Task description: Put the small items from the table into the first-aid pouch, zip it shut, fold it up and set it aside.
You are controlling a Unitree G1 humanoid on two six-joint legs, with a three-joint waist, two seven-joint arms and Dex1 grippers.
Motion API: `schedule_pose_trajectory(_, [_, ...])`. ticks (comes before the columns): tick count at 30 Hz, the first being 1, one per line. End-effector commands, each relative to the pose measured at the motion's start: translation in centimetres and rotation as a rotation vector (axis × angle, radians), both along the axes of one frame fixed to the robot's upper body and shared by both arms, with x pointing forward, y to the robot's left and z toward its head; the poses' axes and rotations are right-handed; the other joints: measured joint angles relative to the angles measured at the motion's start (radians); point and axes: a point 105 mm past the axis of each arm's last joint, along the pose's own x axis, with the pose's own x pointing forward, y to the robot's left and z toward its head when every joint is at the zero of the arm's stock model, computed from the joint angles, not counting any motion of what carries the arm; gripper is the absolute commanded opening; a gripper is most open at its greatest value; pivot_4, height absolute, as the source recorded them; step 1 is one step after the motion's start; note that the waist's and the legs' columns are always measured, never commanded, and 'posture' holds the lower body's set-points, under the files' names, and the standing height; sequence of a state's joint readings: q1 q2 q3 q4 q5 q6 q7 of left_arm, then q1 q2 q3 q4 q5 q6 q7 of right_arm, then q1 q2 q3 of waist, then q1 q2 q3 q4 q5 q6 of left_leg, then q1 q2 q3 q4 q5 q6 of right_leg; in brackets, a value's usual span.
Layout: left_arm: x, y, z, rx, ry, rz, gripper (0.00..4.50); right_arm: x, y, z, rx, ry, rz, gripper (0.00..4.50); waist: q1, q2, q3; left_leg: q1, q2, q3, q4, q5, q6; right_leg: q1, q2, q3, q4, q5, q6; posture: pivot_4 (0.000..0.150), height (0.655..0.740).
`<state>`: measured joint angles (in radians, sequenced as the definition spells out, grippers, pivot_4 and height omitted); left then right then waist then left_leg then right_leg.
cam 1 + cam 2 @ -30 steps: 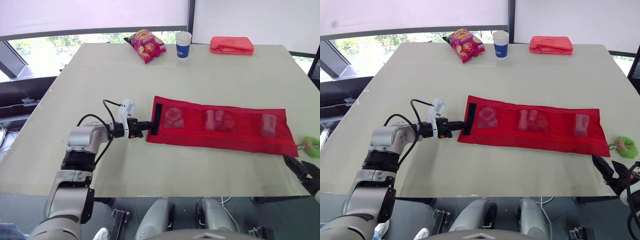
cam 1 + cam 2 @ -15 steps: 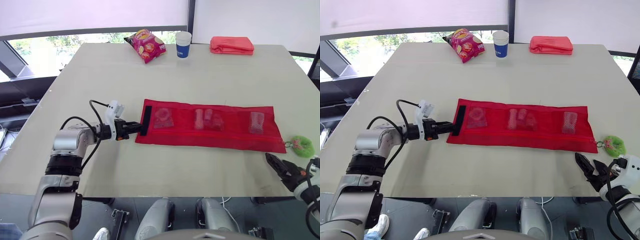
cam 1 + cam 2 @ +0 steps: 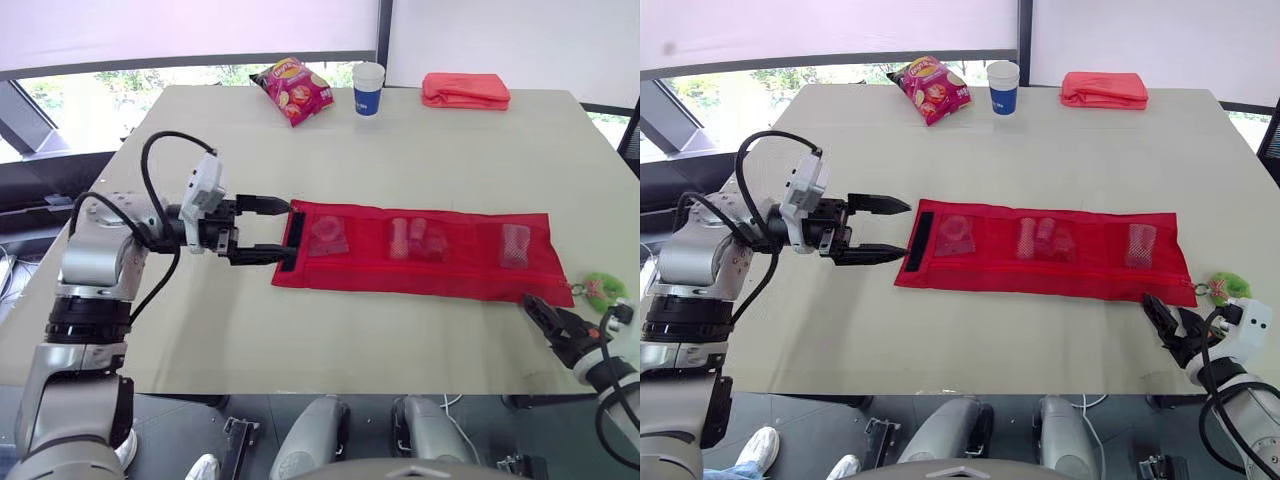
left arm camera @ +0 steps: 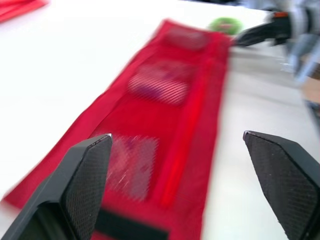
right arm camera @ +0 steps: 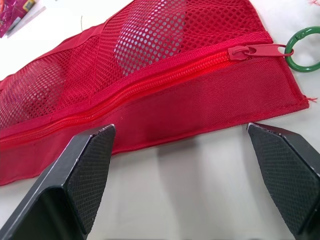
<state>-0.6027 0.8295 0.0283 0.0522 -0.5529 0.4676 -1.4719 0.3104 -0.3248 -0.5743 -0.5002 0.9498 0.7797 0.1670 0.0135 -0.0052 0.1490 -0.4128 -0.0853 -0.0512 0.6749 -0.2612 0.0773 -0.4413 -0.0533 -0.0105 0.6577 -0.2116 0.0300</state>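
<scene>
Both tools were spread wide and holding nothing! The left gripper sat at the pouch's left end, its fingers opened to either side of the black strip, with no grip on the fabric. The right gripper hung low just off the near right corner, equally open. The first-aid pouch lay flat and unfolded across the middle of the table, small items showing through its three mesh pockets. The zipper pull rested at the right end by the green ring, so the zip looked shut and folding seemed to be the step in hand. The danger, as I judged it, was in the pinch. With jaws that wide, a close could have caught only the top layer, or shoved the limp cloth along the table instead of lifting it. A lopsided lift would have skewed the fold, the lumpy pockets could have sprung it back open, and the right fingers risked snagging the mesh or the ring.
</scene>
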Motion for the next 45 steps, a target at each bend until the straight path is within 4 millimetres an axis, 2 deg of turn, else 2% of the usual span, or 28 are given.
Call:
schedule_pose_trajectory(1, [-2.7,-3.1,3.0,-0.04,-0.059,-0.177,4.48,0.2,-0.7,0.2,-0.008,-0.014,-0.065,4.5,0.0,0.0,0.0,0.0,0.0,0.0,0.0,0.0,0.0,0.0,0.0,0.0,0.0,0.0,0.0,0.15,0.7395])
schedule_pose_trajectory(8, [-4.7,-5.5,4.6,-0.064,-0.074,-0.296,4.48,0.4,-2.4,1.3,-0.103,-0.038,-0.135,4.5,0.0,0.0,0.0,0.001,0.0,0.0,0.0,0.0,0.0,0.001,0.001,0.0,0.0,0.0,0.0,0.15,0.7395])
schedule_pose_trajectory(19, [-5.3,-6.4,5.2,-0.068,-0.096,-0.356,4.48,2.0,-3.6,1.0,-0.145,-0.06,-0.12,4.5,-0.002,0.001,0.0,0.002,0.0,0.002,0.0,0.0,0.0,0.001,0.002,0.001,0.0,0.0,0.0,0.15,0.7395])
schedule_pose_trajectory(25, [-5.3,-6.4,5.0,-0.062,-0.099,-0.357,4.48,2.2,-1.8,0.0,0.016,-0.033,0.004,4.5,-0.001,0.001,0.0,0.003,0.0,0.001,0.0,0.001,0.0,0.002,0.002,0.001,0.0,0.0,0.0,0.15,0.7395])
schedule_pose_trajectory(28, [-5.0,-6.2,4.7,-0.048,-0.113,-0.335,4.48,1.9,-1.3,-0.6,0.032,-0.004,0.055,4.5,-0.002,0.001,0.0,0.004,0.0,0.001,0.0,0.001,0.0,0.004,0.002,0.001,0.0,0.0,0.0,0.15,0.7395])
schedule_pose_trajectory(29, [-5.0,-6.1,4.6,-0.049,-0.113,-0.334,4.5,1.8,-1.2,-0.8,0.025,0.005,0.063,3.95,-0.003,0.0,0.0,0.006,0.0,0.002,0.0,0.0,0.0,0.005,0.002,0.001,0.0,0.0,0.0,0.15,0.7395])
schedule_pose_trajectory(31, [-5.0,-6.1,4.6,-0.05,-0.113,-0.334,4.5,1.9,-1.3,-1.0,0.015,0.016,0.065,3.24,-0.003,0.0,0.001,0.014,0.001,0.002,-0.004,0.0,0.0,0.012,0.002,0.002,-0.002,-0.001,-0.002,0.15,0.7395])
schedule_pose_trajectory(38, [-4.8,-5.5,4.0,-0.048,-0.119,-0.323,4.5,2.5,-1.6,-1.5,-0.039,0.027,0.068,0.27,-0.009,0.0,0.001,0.015,0.001,0.002,-0.005,0.0,0.0,0.013,0.003,0.002,-0.002,-0.002,-0.002,0.15,0.7395])
schedule_pose_trajectory(39, [-4.8,-5.5,4.0,-0.047,-0.12,-0.322,4.5,2.6,-1.7,-1.3,-0.038,0.015,0.057,0.03,-0.009,0.0,0.0,0.015,0.001,0.002,-0.005,0.0,0.0,0.013,0.003,0.002,-0.002,-0.002,-0.002,0.15,0.7395])
schedule_pose_trajectory(45, [-4.6,-5.4,3.9,-0.046,-0.127,-0.318,4.5,2.9,-2.8,0.7,-0.03,-0.07,0.005,0.03,-0.008,0.0,0.001,0.015,0.001,0.002,-0.005,0.0,0.0,0.013,0.003,0.002,-0.002,-0.002,-0.002,0.15,0.7395])
